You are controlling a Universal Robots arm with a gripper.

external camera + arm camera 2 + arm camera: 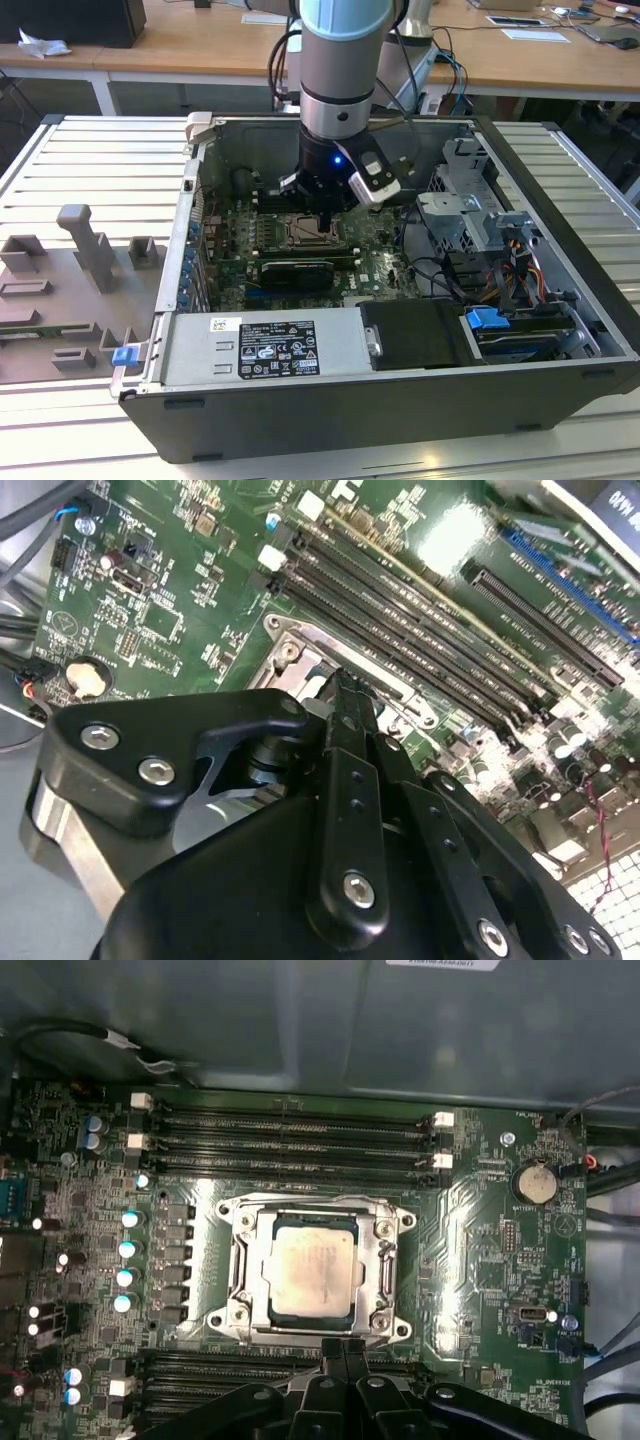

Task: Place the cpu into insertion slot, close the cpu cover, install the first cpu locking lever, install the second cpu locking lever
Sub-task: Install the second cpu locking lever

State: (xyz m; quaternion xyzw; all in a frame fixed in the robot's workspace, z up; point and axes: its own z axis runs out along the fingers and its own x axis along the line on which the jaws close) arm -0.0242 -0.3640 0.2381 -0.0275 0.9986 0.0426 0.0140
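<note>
Cpu (pixel 311 1272) sat in insertion slot (pixel 243 1282), cpu cover (pixel 312 1223) lay closed around it, gripper (pixel 344 1352) with fingers pressed together, empty, at the socket's 6 o'clock edge.

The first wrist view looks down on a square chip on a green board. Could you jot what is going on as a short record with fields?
chip: the cpu lies flat in the insertion slot
cover: the cpu cover is a silvery frame lying around the chip
gripper: the gripper is low over the slot's edge, holding nothing
board: green circuit board with long black memory slots on two sides of the slot
setting: open computer case in the exterior view
</note>
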